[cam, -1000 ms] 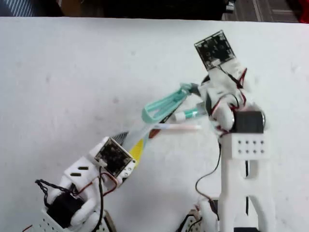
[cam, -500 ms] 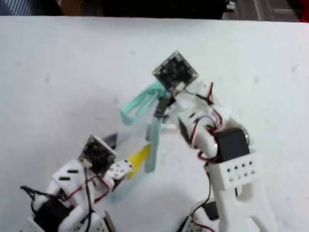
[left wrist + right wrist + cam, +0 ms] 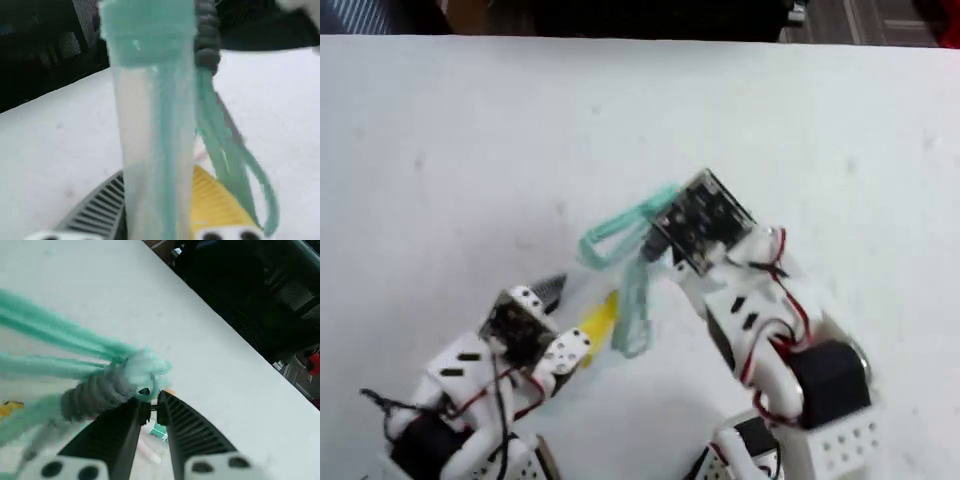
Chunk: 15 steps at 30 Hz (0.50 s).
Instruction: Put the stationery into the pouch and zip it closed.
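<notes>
The clear pouch [image 3: 632, 295] with teal trim lies between the two arms, its teal strap loop [image 3: 618, 236] trailing toward the far left. My left gripper [image 3: 575, 305] is shut on the pouch's near end, which stands between the grey finger [image 3: 95, 215] and the yellow finger [image 3: 215, 207]. The pouch [image 3: 150, 125] rises straight up from my left gripper [image 3: 157, 172]. My right gripper [image 3: 152, 402] is pinched shut on the small zipper pull [image 3: 145, 391], beside a grey cord wrap [image 3: 97, 395] and the strap [image 3: 50, 330]. Stationery [image 3: 155, 450] shows faintly beneath.
The white table [image 3: 450, 150] spreads wide on the far side and left. The right arm's camera board [image 3: 705, 228] sits over its fingers and the pouch's far end. Dark floor and furniture lie past the table's far edge [image 3: 640, 36].
The right arm has swung left and then back toward the front, dragging the strap end and turning the pouch. The left arm drew back to the left, still holding the pouch.
</notes>
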Tool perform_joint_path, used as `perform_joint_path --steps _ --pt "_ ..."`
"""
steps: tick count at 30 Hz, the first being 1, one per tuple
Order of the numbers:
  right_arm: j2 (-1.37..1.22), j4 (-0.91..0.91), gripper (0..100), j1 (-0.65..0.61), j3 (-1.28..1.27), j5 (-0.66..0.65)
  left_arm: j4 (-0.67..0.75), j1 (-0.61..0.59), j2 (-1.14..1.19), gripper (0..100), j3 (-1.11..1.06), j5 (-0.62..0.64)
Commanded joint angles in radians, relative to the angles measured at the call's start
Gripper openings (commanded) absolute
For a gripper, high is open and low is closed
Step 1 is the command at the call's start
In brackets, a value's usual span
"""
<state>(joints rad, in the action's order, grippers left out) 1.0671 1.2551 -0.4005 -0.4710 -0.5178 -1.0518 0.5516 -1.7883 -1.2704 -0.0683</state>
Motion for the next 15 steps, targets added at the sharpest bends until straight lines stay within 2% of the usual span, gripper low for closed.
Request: perform_joint_path --steps 1,5,11,15 --pt "0.044 0.028 7.3 -0.008 0.012 0.009 0.077 0.007 0.007 3 -0.052 -0.095" --pt "0.044 0.03 9.1 -0.008 0.014 0.129 0.081 -0.022 0.005 2 -0.074 -0.112" --pt "0.042 0.039 10.2 -0.025 0.109 0.276 0.112 -0.211 -0.047 2 -0.08 -0.109" --pt "0.042 0.139 21.4 -0.142 0.206 0.292 0.137 -0.266 -0.045 2 -0.083 -0.035"
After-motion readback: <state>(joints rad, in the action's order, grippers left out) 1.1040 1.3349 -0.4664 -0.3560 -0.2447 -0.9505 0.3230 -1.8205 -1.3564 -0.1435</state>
